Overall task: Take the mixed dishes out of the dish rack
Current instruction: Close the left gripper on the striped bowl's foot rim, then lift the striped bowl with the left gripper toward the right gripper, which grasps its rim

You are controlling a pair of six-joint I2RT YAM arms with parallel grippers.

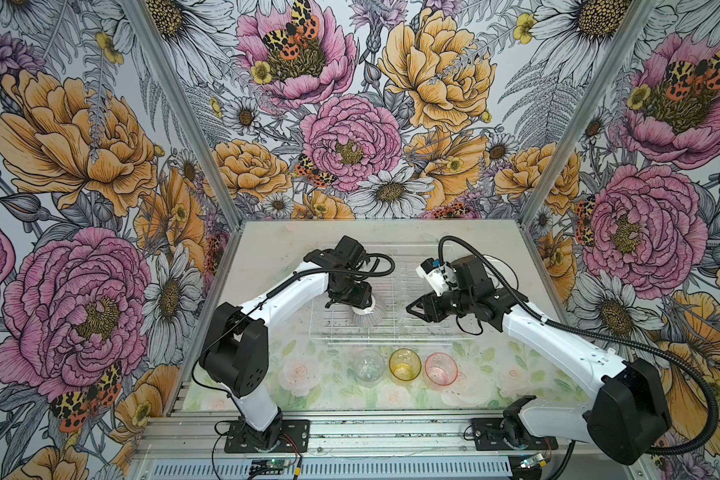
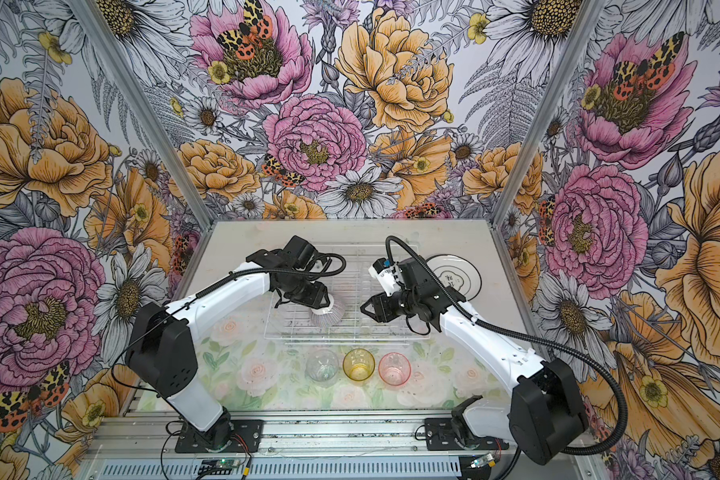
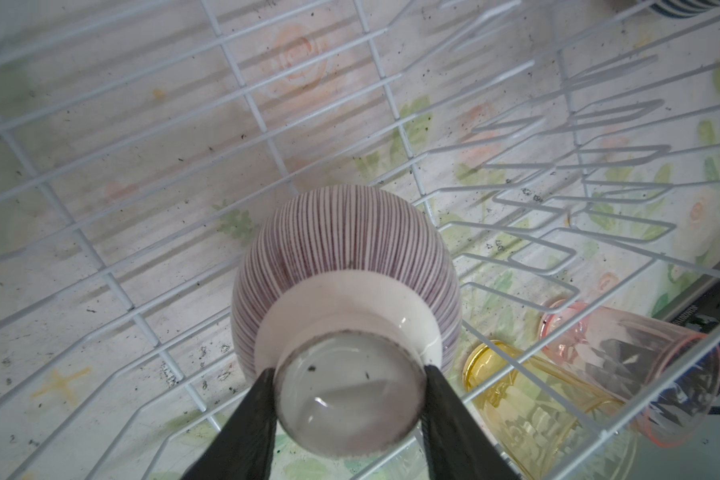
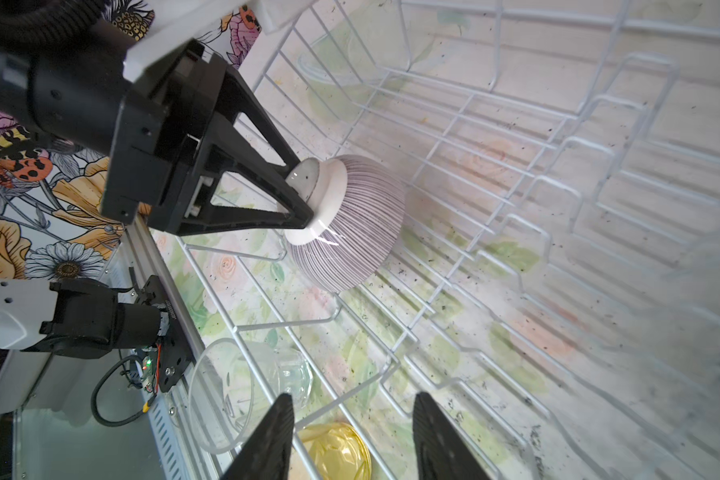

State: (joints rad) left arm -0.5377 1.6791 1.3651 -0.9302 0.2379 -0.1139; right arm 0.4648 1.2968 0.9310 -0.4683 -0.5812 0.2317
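**Purple stripes among pastels**

We see a bowl (image 3: 346,249) with fine grey-purple stripes on white and a plain white foot. The rack (image 3: 132,308) is white wire. We count a clear tumbler (image 1: 368,365), an amber tumbler (image 1: 405,364) and a pink tumbler (image 1: 441,368). The plate (image 2: 462,270) is white, dark-rimmed. The mat (image 1: 308,374) shows pale roses and green leaves.

Rose-print table mat (image 1: 495,374), flowered walls (image 1: 80,145)

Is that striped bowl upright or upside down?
Upside down, tilted: the bowl has its white foot up, pinched by the left gripper.
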